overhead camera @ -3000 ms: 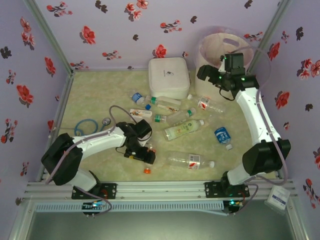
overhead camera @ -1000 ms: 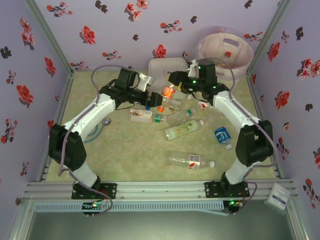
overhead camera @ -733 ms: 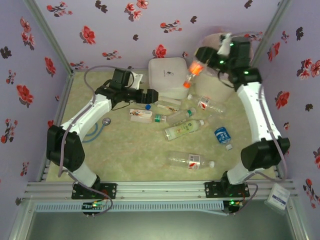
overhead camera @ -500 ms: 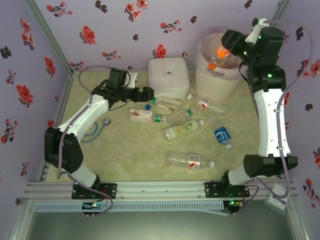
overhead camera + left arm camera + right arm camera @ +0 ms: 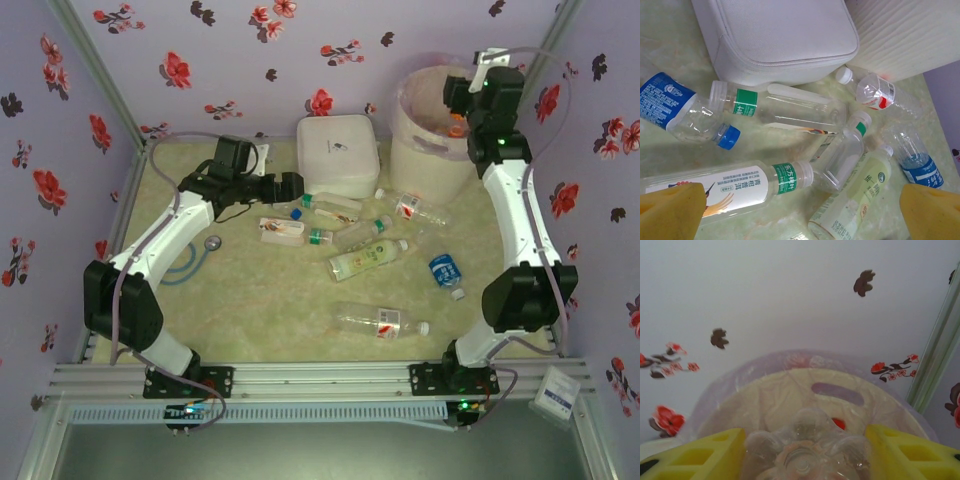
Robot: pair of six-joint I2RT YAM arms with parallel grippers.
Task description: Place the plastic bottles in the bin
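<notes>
Several plastic bottles lie in the middle of the table, among them a pale green one [image 5: 368, 258], a blue-labelled one [image 5: 446, 272] and a clear one [image 5: 380, 320] nearest the arms. My left gripper [image 5: 296, 190] hovers open over the left of the pile. Its wrist view has a white-and-green-labelled bottle [image 5: 730, 190] and a small green-capped bottle [image 5: 845, 155] below the gripper [image 5: 802, 215], nothing held. My right gripper [image 5: 455, 115] is over the bin [image 5: 425, 160], shut on an orange bottle [image 5: 455, 128]. In the right wrist view the bottle's clear base [image 5: 805, 450] sits between the yellow fingers [image 5: 715, 455], with the bin's rim [image 5: 790, 385] beyond.
A white square box [image 5: 337, 155] stands left of the bin, close behind the bottles. A blue-grey looped tube [image 5: 180, 262] lies at the left, under the left arm. Flowered walls close in the table on three sides.
The right arm has carried the orange bottle from beside the left gripper up and back to above the bin. The left gripper has opened wide and drawn slightly left.
</notes>
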